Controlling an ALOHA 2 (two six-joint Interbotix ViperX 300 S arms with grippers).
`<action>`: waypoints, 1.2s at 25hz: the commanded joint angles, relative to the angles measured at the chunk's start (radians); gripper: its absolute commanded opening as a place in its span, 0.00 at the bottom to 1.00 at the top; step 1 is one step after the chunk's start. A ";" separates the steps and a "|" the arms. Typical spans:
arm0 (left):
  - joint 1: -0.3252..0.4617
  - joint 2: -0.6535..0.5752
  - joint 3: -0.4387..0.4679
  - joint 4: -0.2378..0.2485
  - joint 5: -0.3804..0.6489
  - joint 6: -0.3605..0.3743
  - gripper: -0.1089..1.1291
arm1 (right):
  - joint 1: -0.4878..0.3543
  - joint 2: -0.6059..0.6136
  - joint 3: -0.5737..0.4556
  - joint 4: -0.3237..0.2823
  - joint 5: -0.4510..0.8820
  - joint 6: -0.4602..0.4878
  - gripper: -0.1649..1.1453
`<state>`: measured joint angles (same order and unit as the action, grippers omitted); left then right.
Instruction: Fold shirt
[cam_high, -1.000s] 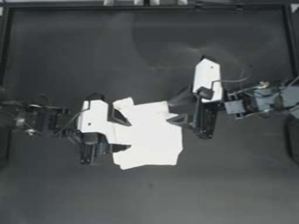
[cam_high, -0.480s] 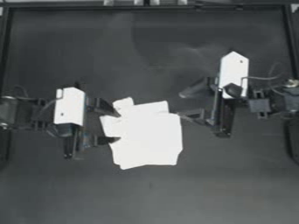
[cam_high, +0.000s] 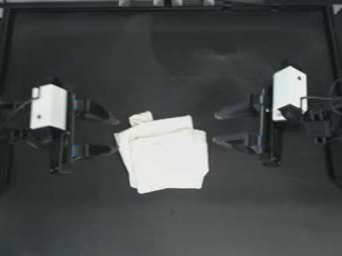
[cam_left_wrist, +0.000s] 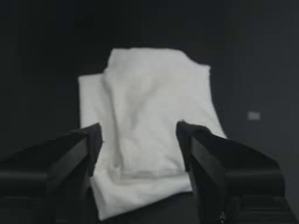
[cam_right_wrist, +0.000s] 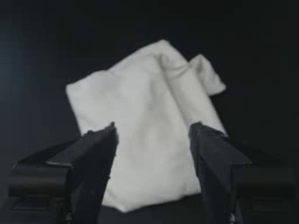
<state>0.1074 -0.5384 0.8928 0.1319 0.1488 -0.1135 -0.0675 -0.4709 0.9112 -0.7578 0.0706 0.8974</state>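
The white shirt (cam_high: 165, 152) lies folded into a compact, roughly square bundle at the middle of the dark table, with a small lump of cloth sticking out at its far left corner. My left gripper (cam_high: 112, 134) stands open just left of the bundle, apart from it, with nothing between its jaws. On the opposite side my right gripper (cam_high: 224, 126) is open too, a short way off the shirt's right edge. In the left wrist view the shirt (cam_left_wrist: 149, 122) lies beyond the open gripper (cam_left_wrist: 139, 131). The right wrist view shows the shirt (cam_right_wrist: 149, 127) beyond the open gripper (cam_right_wrist: 153, 131).
The dark table (cam_high: 174, 220) is ringed by a raised black frame (cam_high: 167, 6). Both arms reach in from the sides at mid-height of the table.
Both arms have drawn back outward from the shirt, left arm to the left and right arm to the right. The folded bundle stays where it lay.
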 joint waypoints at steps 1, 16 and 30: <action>0.011 -0.067 0.012 -0.008 0.003 -0.005 0.80 | 0.009 -0.041 0.006 0.017 0.003 0.002 0.78; 0.032 -0.227 0.121 -0.015 0.006 -0.052 0.80 | 0.014 -0.193 0.083 0.049 0.057 0.002 0.78; 0.037 -0.308 0.169 -0.017 0.017 -0.063 0.80 | 0.015 -0.276 0.129 0.051 0.067 0.002 0.78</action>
<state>0.1427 -0.8391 1.0692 0.1166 0.1687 -0.1749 -0.0537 -0.7332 1.0492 -0.7056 0.1396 0.8974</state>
